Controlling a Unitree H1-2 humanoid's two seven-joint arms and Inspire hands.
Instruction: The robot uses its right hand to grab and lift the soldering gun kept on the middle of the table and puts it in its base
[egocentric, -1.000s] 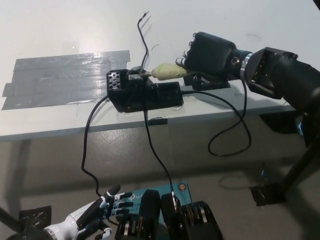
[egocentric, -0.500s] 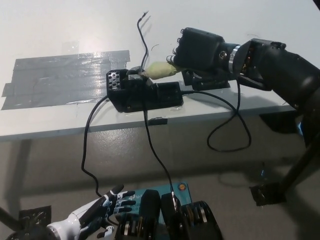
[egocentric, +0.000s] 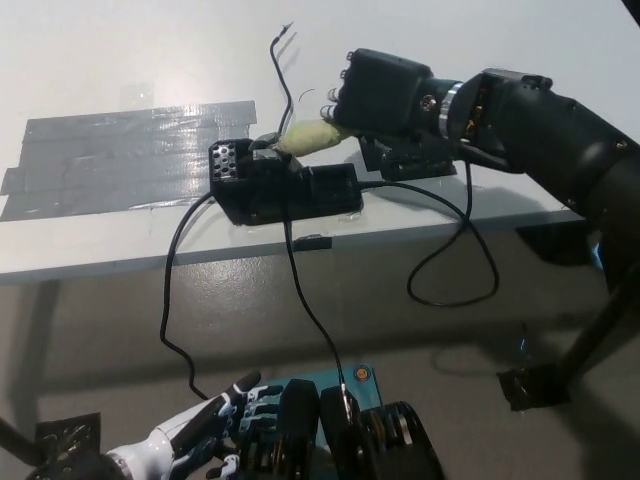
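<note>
The black right hand (egocentric: 375, 90), clamped on the pale yellow-handled soldering gun (egocentric: 308, 137), holds it over the black base (egocentric: 285, 187) near the white table's front edge (egocentric: 200, 258), while the white left hand (egocentric: 190, 435) rests low, fingers apart.

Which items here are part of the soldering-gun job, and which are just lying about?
Part of the job:
- soldering gun, tip toward the base
- black base
- right hand, on the gun's handle end

Lying about:
- grey tape patch on the white table
- left hand, resting low
- black cables

A lab or workshop: a white table (egocentric: 420, 40) with grey tape (egocentric: 120, 155) at upper left, loose black wires (egocentric: 450, 290), soldering base (egocentric: 285, 190) mid-frame.
</note>
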